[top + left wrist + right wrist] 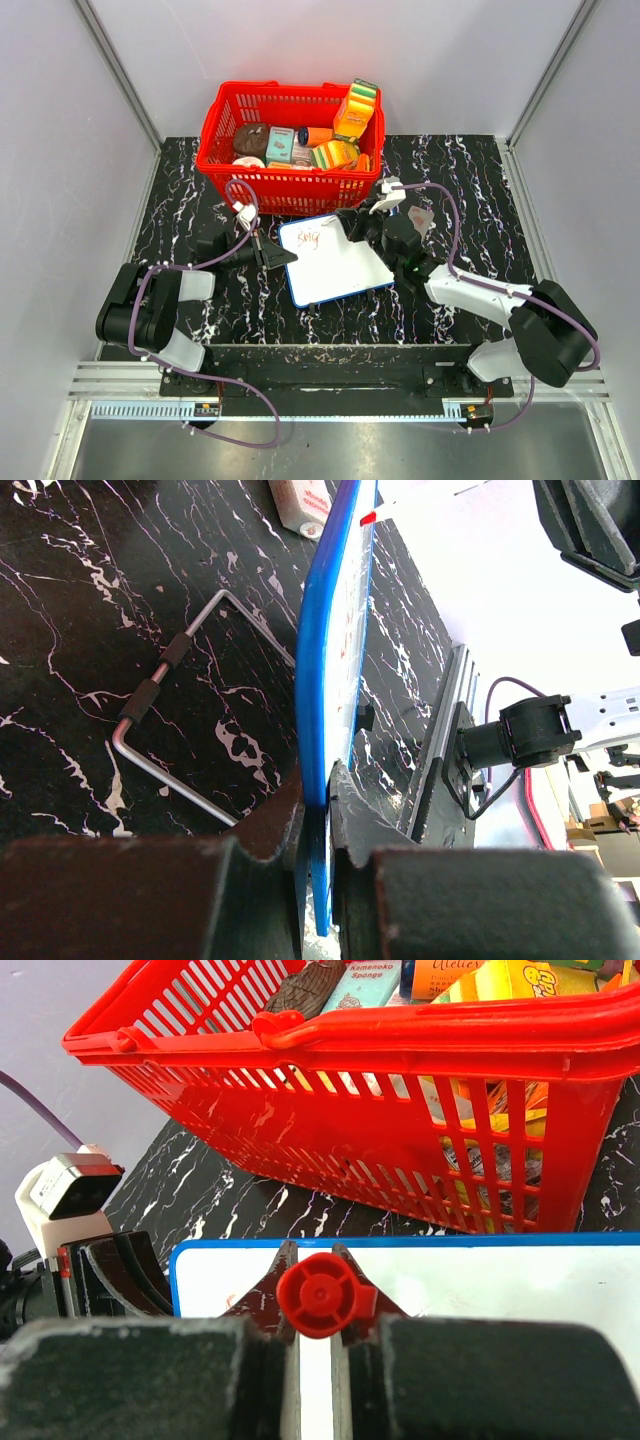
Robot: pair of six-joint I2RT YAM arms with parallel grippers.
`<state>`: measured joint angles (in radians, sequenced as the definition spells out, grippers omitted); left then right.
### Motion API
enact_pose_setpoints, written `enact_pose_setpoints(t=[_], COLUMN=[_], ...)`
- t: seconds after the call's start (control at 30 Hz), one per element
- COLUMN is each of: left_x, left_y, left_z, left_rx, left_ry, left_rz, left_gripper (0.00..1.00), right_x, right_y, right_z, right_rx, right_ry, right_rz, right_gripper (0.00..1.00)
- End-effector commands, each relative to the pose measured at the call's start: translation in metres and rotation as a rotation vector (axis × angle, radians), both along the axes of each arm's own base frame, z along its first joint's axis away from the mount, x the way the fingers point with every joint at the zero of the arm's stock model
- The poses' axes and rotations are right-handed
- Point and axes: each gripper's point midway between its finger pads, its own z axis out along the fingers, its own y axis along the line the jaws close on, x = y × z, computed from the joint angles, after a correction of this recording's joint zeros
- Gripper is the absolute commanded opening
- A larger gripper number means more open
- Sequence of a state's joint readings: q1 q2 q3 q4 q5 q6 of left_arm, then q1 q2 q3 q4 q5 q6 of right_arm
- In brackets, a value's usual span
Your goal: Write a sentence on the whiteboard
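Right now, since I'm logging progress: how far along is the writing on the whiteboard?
Done: a short red scrawl sits near the far-left corner of the whiteboard. In hand: the left end effector clamps its blue edge; the right end effector grips a red-capped marker over it. Left: most of the board is bare, so more words seem likely.

A black marbled table (pixel 480 170) carries a red basket (pixel 290 190) and the whiteboard (pixel 335 270).

Teal box (pixel 370 982) in red basket (pixel 400 1035) — "Kamenoko Sponge". Red scrawl (pixel 308 239) on whiteboard (pixel 335 270) — too small, illegible.
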<state>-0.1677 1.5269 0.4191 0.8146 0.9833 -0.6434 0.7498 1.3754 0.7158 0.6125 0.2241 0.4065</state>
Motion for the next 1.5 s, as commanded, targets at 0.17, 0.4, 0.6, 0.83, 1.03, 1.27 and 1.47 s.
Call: enact_pose_setpoints(t=[0.17,0.4,0.6,0.83,1.03,1.27,1.47], left_x=[0.011,0.011,0.011,0.011,0.011,0.011,0.012], left_y=[0.002,0.001,0.002,0.002,0.002,0.002,0.002], left_z=[-0.003,-0.004,-0.004,-0.004,-0.005,-0.004,-0.004], left_rx=[0.059,0.060,0.060,0.060,0.060,0.061,0.061], left_ry=[-0.094,-0.093,-0.091,-0.094,-0.090,-0.091,-0.091], left_rz=[0.025,0.024,0.026,0.026,0.024,0.026,0.027], left_gripper=[0.00,0.00,0.00,0.00,0.00,0.00,0.00], right_x=[0.011,0.005,-0.001,-0.006,-0.011,-0.016,-0.020], right_y=[0.001,0.000,-0.001,-0.005,-0.006,-0.007,-0.009], right_z=[0.016,0.005,-0.003,-0.010,-0.017,-0.024,-0.026], right_rx=[0.043,0.035,0.025,0.021,0.024,0.024,0.034], right_ry=[-0.047,-0.021,-0.004,0.011,0.031,0.050,0.060], right_rz=[-0.030,-0.017,0.001,0.006,0.017,0.026,0.033], right_gripper=[0.00,0.00,0.00,0.00,0.00,0.00,0.00])
